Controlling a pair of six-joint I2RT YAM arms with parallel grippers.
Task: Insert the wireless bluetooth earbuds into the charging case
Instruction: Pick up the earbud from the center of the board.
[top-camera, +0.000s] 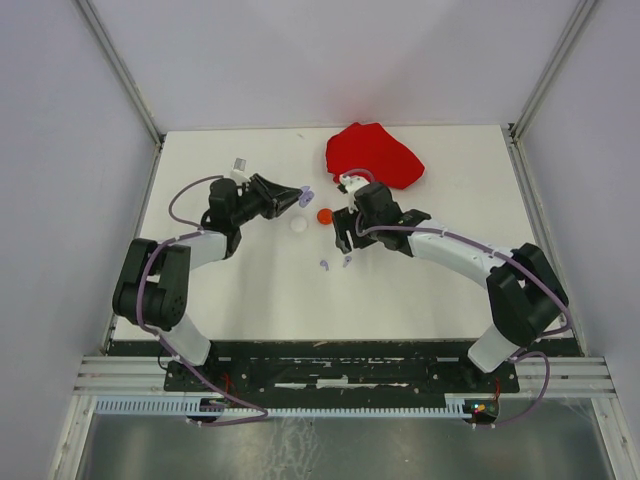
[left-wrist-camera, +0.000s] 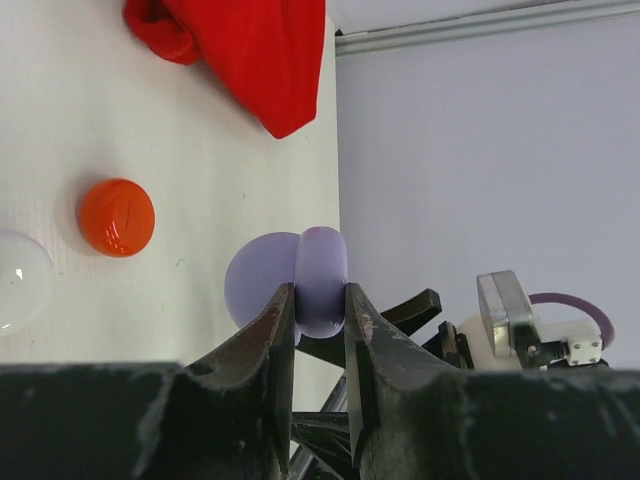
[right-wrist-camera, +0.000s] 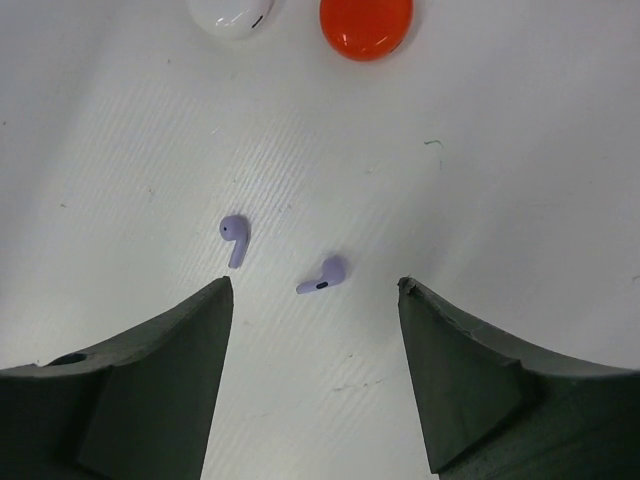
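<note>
My left gripper (left-wrist-camera: 320, 312) is shut on an open lilac charging case (left-wrist-camera: 321, 268), held off the table with its lid (left-wrist-camera: 256, 283) swung to the left; in the top view this case (top-camera: 305, 193) sits at the fingertips. Two lilac wireless bluetooth earbuds lie loose on the white table, one (right-wrist-camera: 234, 240) to the left and one (right-wrist-camera: 326, 274) to the right. My right gripper (right-wrist-camera: 315, 282) hovers open just over them, the right earbud between its fingertips, untouched. From above, the earbuds (top-camera: 324, 264) (top-camera: 347, 260) lie just below the right gripper (top-camera: 343, 249).
A closed red round case (top-camera: 324, 215) and a white round case (top-camera: 298, 227) lie between the two grippers. A crumpled red cloth (top-camera: 372, 155) lies at the back of the table. Grey walls enclose the table on three sides.
</note>
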